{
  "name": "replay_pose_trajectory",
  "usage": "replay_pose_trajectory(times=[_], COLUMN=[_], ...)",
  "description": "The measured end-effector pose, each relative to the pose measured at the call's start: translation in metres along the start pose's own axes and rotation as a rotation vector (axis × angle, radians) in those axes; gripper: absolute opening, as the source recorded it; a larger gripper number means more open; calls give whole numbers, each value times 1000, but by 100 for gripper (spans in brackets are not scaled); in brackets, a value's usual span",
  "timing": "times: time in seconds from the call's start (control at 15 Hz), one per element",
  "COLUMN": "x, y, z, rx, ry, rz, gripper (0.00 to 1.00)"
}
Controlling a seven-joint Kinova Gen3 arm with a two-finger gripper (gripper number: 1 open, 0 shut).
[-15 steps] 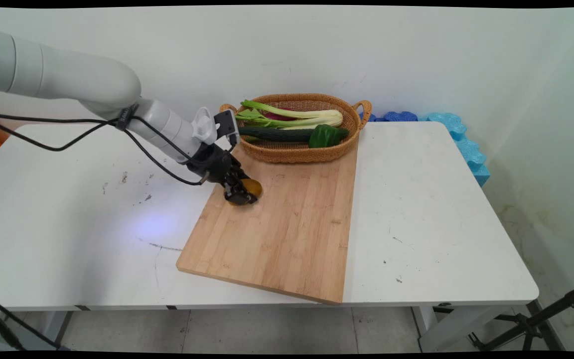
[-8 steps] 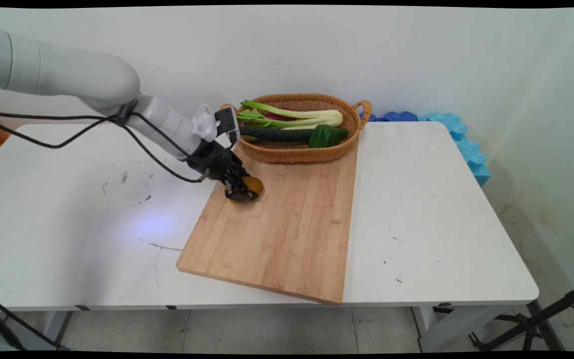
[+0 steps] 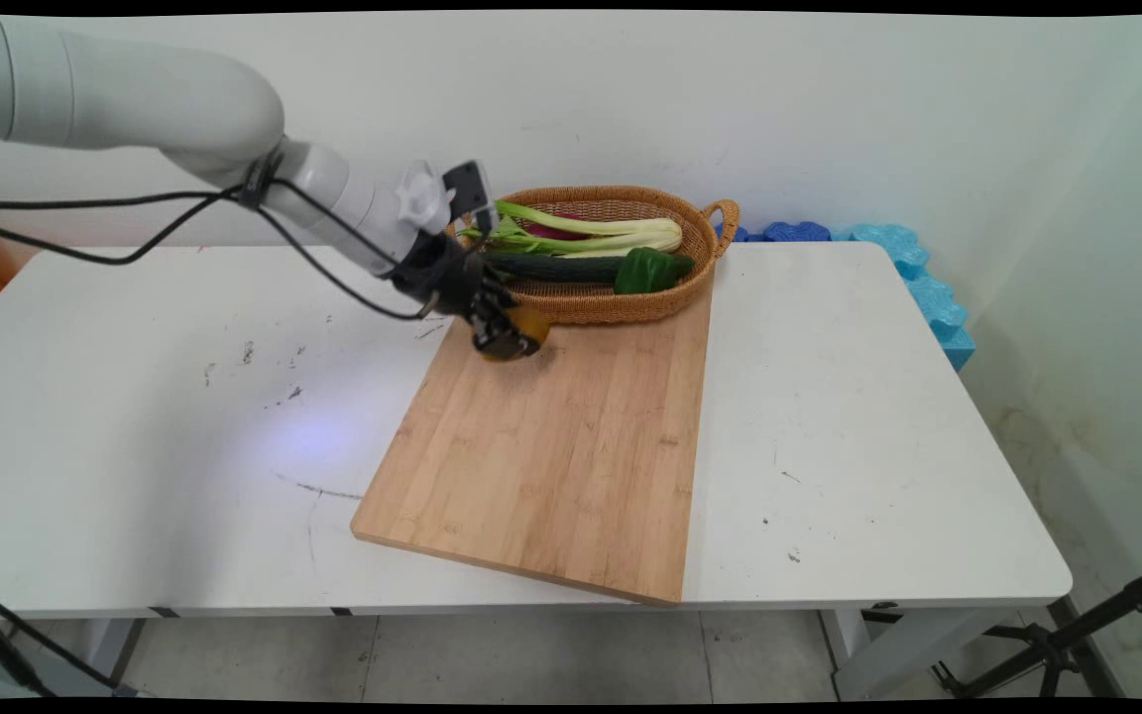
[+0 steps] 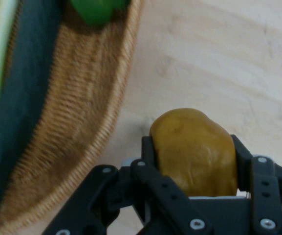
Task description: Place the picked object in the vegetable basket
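Main view shows a white table (image 3: 858, 416) with scuffed dark marks on its left half, and on it a rectangular wooden cutting board (image 3: 571, 456) of pale, striped bamboo grain, lying skewed with its long side running from the near edge toward the wall. At the board's far end sits an oval woven wicker basket (image 3: 630, 297) with a loop handle at each end. Inside it lie a pale-stemmed leafy green (image 3: 611, 230), a long dark cucumber (image 3: 551, 266) stretched along the basket's length, and a glossy green pepper (image 3: 652, 270) at the right; something reddish-purple (image 3: 543, 230) peeks out behind the leafy green, too hidden to name. Blue bumpy foam pieces (image 3: 913, 273) sit against the wall beyond the table's right corner.

The gripper (image 3: 507, 335) hangs just in front of the basket's near left rim, over the board's far left corner, fingers clamped on a rounded brownish-yellow potato (image 3: 529, 324). In the hand view the potato (image 4: 194, 149) is a smooth, lumpy oval pinched at both sides between the black fingers (image 4: 148, 152), its rounded end pointing away from the palm, clear of the board (image 4: 228, 58) and beside the basket's wall (image 4: 82, 127).
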Motion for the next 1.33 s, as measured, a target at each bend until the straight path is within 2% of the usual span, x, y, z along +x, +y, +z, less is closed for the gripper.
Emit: replay_pose_trajectory(times=[0.27,0.67,1.07,1.33], x=[29,64,86,92], y=[-13,-40,-68,-86], z=[-3,12,35,51], rx=[41,98,139,154], ry=[43,85,93,85], rz=[-1,8,38,54], gripper=[0,0,0,0])
